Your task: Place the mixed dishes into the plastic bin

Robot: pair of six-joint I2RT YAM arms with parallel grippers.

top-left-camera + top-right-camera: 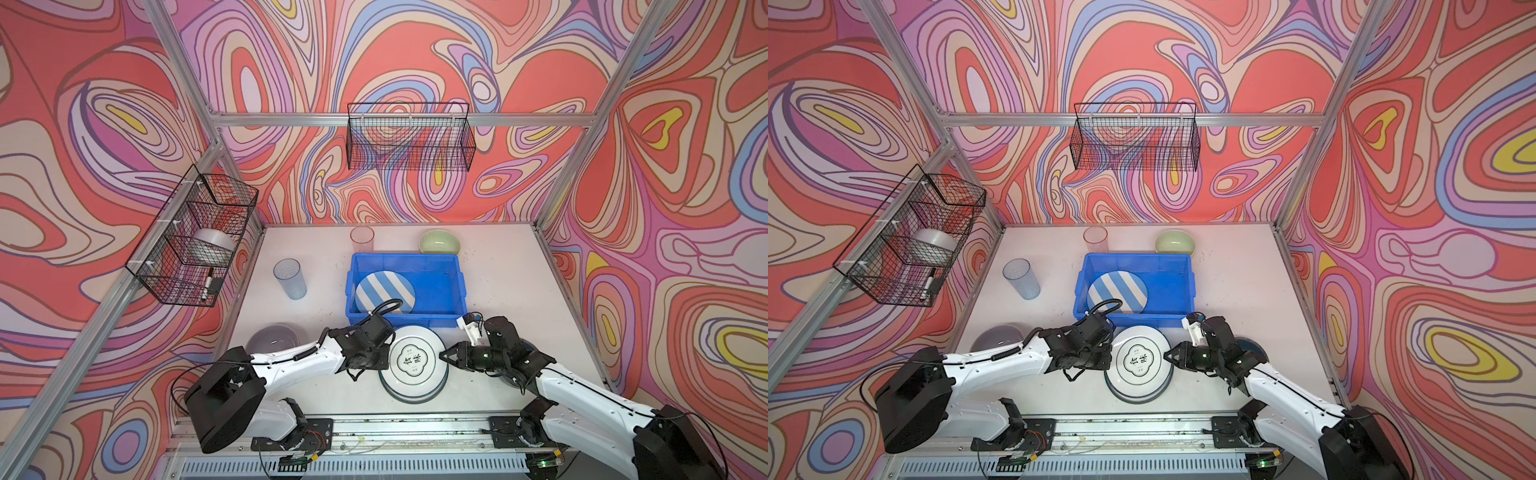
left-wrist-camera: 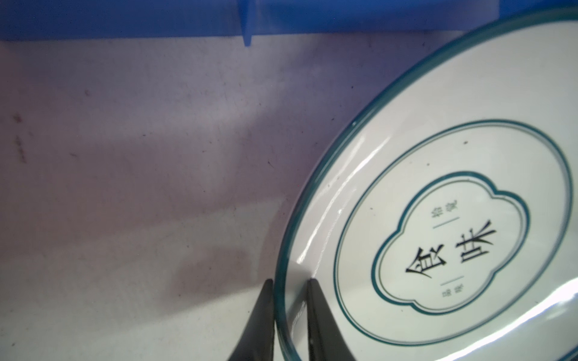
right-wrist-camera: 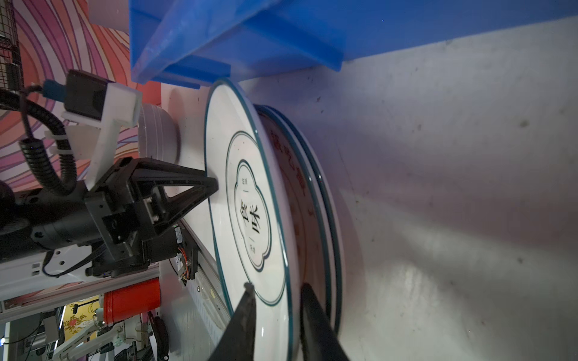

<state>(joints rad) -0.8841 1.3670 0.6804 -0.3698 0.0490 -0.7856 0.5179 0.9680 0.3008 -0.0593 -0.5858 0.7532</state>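
Note:
A white plate (image 1: 413, 361) with a dark teal rim and black characters in its middle is held at its left side, raised and tilted above a stack of similar plates (image 1: 411, 397). My left gripper (image 1: 384, 362) is shut on its left rim (image 2: 283, 300), one finger above and one below. My right gripper (image 1: 442, 357) is open around the opposite rim (image 3: 289, 300). Just behind stands the blue plastic bin (image 1: 405, 258), and a blue-and-white striped plate (image 1: 384, 293) lies in its left half. The stack's top plate (image 3: 319, 218) shows red lettering near its rim.
A clear blue tumbler (image 1: 289, 278) stands left of the bin, a pink tumbler (image 1: 362, 239) and a pale green bowl (image 1: 439, 242) behind it. A grey bowl (image 1: 272, 338) lies behind my left arm, a dark blue bowl (image 1: 1252, 345) behind my right. Wire baskets (image 1: 195, 241) hang on the walls.

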